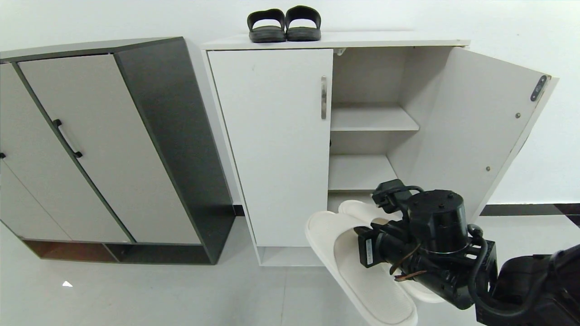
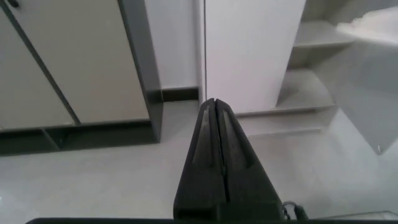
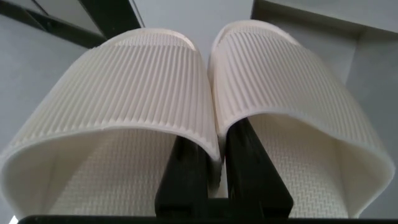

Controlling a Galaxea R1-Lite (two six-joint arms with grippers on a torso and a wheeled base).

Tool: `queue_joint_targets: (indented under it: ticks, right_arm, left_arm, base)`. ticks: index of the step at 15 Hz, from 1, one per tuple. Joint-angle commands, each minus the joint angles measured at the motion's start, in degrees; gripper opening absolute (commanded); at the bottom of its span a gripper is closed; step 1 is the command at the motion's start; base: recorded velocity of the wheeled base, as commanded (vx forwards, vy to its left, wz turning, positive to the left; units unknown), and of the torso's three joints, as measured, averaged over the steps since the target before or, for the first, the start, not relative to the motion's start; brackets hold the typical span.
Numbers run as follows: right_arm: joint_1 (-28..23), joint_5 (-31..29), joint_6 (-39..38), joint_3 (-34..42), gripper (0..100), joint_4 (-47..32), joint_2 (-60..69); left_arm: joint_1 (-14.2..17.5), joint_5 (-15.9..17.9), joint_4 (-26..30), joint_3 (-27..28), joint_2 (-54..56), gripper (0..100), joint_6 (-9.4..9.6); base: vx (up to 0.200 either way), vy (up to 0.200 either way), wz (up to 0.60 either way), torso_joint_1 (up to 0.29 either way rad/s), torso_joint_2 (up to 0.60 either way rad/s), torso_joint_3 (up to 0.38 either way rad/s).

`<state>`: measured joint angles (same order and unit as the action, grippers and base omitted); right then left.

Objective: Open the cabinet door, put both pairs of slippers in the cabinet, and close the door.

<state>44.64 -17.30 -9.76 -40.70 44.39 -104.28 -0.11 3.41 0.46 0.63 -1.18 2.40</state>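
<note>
Where my head looks, cabinet: the white two-door wooden cabinet (image 1: 272, 149) stands against the wall. Its left door is shut and its right door (image 1: 471, 131) is swung wide, showing two white shelves (image 1: 369, 118).
Head view, black pair: the black rubber slide slippers (image 1: 284, 25) sit side by side on the cabinet's top, above the shut door.
Head view, white pair: the cream-white ribbed slide slippers (image 1: 362, 271) hang off the pale tiled floor (image 1: 136, 294), low down and just in front of the open compartment.
Head view, right end effector (image 1: 368, 237): I have it clamped on the white pair.
Head view, neighbour: a grey-fronted cabinet with a dark frame (image 1: 172, 136) stands beside the white one on my left, doors shut.
Left wrist view, left end effector (image 2: 214, 107): my two fingers are pressed flat together. They hang above the floor (image 2: 93, 174) and point toward the foot of the white cabinet (image 2: 252, 50), with the grey-fronted cabinet (image 2: 134, 56) beside it.
Right wrist view, right end effector (image 3: 221, 155): one finger sits under each ribbed strap, and the two inner strap edges are pinched between them.
Right wrist view, white pair (image 3: 124, 93): the two slippers are held side by side, touching along their inner edges.
</note>
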Motion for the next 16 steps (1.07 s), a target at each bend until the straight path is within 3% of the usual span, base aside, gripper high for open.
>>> queue_joint_targets:
  ticks: [1,3,8,10,16]
  right_arm:
    - [0.0,-0.4,0.1,0.1,0,0.6,-0.9]
    - [0.4,-2.2,0.1,-0.9,0,0.6,-1.0]
    - [3.9,-19.5,-0.1,-11.2,0,0.4,-6.9]
    - [4.6,-21.4,-0.1,-14.1,0,0.4,-8.4]
    - [5.0,-25.1,-0.1,-18.9,0,0.7,-12.0]
  left_arm:
    - [0.1,0.3,-0.5,-0.6,1.2,0,-0.38]
    - [0.1,-0.1,-0.5,-0.6,1.2,0,-0.91]
    - [0.1,-0.5,-0.5,-0.6,1.2,0,-1.52]
    - [0.1,-0.6,-0.5,-0.6,1.2,0,-1.61]
    - [0.1,-0.6,-0.5,-0.6,1.2,0,-1.87]
  base:
    - [0.0,0.0,0.0,0.0,0.0,0.0]
    - [0.0,0.0,0.0,0.0,0.0,0.0]
    - [0.0,0.0,0.0,0.0,0.0,0.0]
    - [0.0,0.0,0.0,0.0,0.0,0.0]
    - [0.0,-0.2,0.0,0.002,0.0,0.002]
